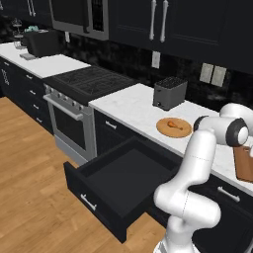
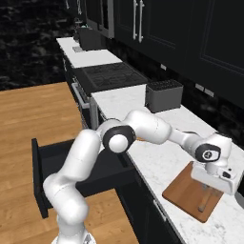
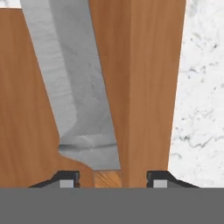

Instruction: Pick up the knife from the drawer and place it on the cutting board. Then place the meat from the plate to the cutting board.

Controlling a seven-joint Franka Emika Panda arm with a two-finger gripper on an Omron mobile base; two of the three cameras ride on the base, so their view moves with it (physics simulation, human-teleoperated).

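The knife (image 3: 81,87) lies flat on the reddish-brown cutting board (image 3: 148,87), its grey blade running away from the hand and its tan handle end between the fingertips. My gripper (image 3: 112,179) hangs just above it, open, with a gap of board showing on each side of the handle. From the right base view the gripper (image 2: 212,185) is low over the cutting board (image 2: 183,193), with the knife (image 2: 205,200) beneath it. The meat (image 1: 171,124) rests on the round plate (image 1: 184,131). The drawer (image 1: 99,197) stands pulled out, dark inside.
A dark toaster (image 1: 169,93) stands behind the plate on the white marble counter (image 1: 133,106). The stove (image 1: 91,81) is to the left. The open drawer (image 2: 38,181) juts over the wooden floor beside the robot's base. The board's edge (image 1: 243,163) stops short of the counter's right side.
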